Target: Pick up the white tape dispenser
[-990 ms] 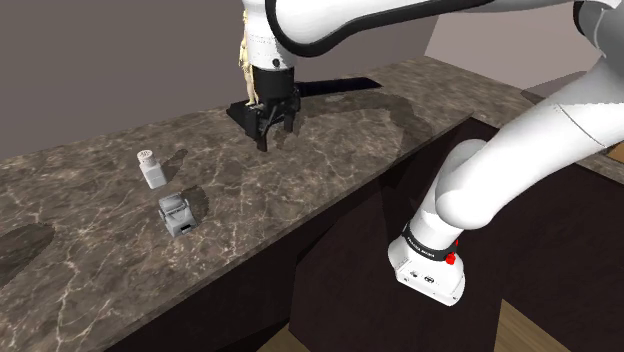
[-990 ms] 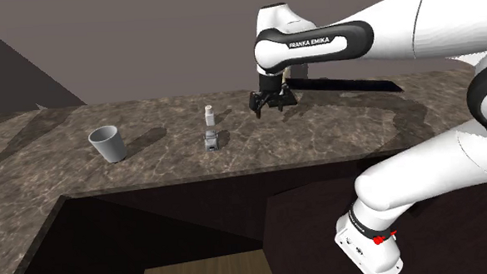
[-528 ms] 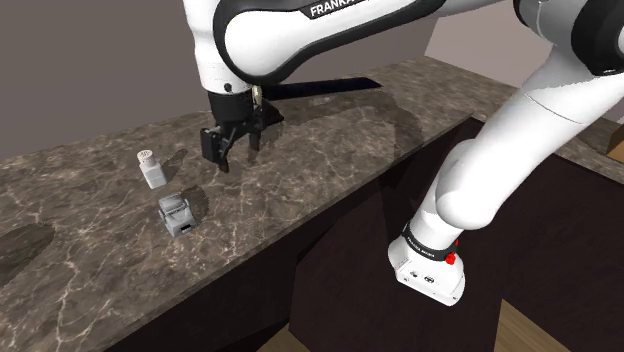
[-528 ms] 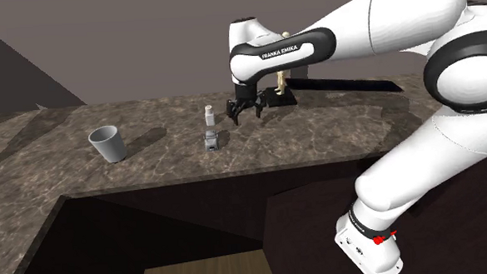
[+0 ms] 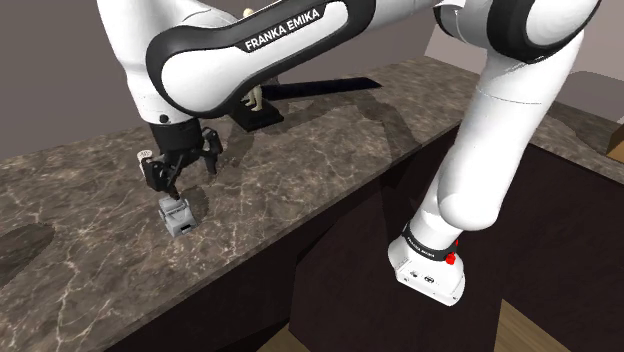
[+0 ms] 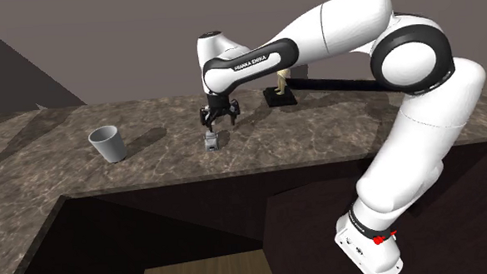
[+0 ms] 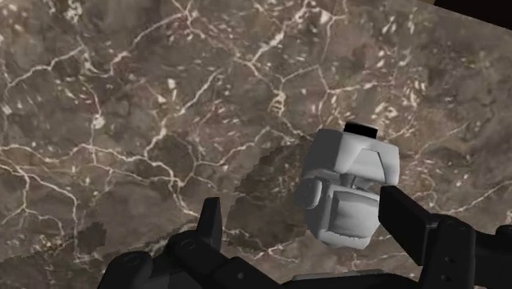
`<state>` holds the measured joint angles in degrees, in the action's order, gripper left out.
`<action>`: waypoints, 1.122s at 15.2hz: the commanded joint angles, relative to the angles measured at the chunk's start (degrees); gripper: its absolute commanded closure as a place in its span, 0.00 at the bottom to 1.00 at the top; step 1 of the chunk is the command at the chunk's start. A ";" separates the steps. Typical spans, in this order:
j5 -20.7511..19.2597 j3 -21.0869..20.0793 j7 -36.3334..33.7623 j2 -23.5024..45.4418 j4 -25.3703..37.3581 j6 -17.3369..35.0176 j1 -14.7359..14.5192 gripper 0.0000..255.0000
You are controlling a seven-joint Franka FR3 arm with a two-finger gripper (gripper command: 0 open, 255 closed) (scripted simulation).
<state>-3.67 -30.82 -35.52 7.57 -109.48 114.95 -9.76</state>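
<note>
A long table (image 5: pixel 330 150) with a dark brown marble top veined in white runs across the room, with dark cabinet fronts below it. The white robot arm (image 5: pixel 260 45) with dark joints rises from its base at the shoulder view's lower right, arches high over the table and bends down toward the shoulder view's left. It carries black lettering on its forearm.

At the back edge of the table lies a long, flat black bar (image 5: pixel 325 87). Just beside its end stands a small black base with a pale figure on it (image 5: pixel 258 108). Toward the second exterior view's left, well apart from everything else, a plain grey tapered cup (image 6: pixel 109 145) stands upright on the marble.

The all-black hand (image 5: pixel 188 180) points down at the table and hangs low, just above the tape dispenser. Its two fingers (image 7: pixel 209 226) are spread wide and clasp nothing.

The small pale grey, blocky tape dispenser (image 5: pixel 177 214) sits on the table near the front edge, in front of the figure and between the cup and the arm's base as the second exterior view (image 6: pixel 210 141) has it. From the wrist, the dispenser (image 7: pixel 349 185) lies on the marble below the hand (image 7: pixel 305 217). It is off to one side of the gap, close against one finger and well clear of the other. It has rounded edges and a small black mark on the end farthest from the hand. I cannot tell whether that near finger touches it.
</note>
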 commanded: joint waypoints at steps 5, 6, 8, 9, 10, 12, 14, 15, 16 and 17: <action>-5.70 -0.07 -5.50 10.27 8.04 0.94 -3.89 0.00; -5.88 0.01 -5.62 10.55 7.61 1.61 -3.94 0.00; -6.28 0.17 -5.87 11.14 6.80 2.93 -4.04 0.00; -6.49 0.26 -6.00 11.46 6.41 3.59 -4.09 0.00; -6.71 0.35 -6.13 11.78 6.04 4.24 -4.15 0.00; -6.83 0.40 -6.21 11.97 5.82 4.61 -4.19 0.00; -6.86 0.41 -6.22 12.02 5.88 4.61 -4.21 1.00; -6.86 0.41 -6.23 12.03 5.87 4.62 -4.21 1.00; -6.86 0.42 -6.21 12.01 5.85 4.63 -4.19 1.00; -6.84 0.41 -6.18 11.98 5.83 4.62 -4.17 1.00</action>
<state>-10.53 -30.39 -41.71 19.51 -103.56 119.59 -13.93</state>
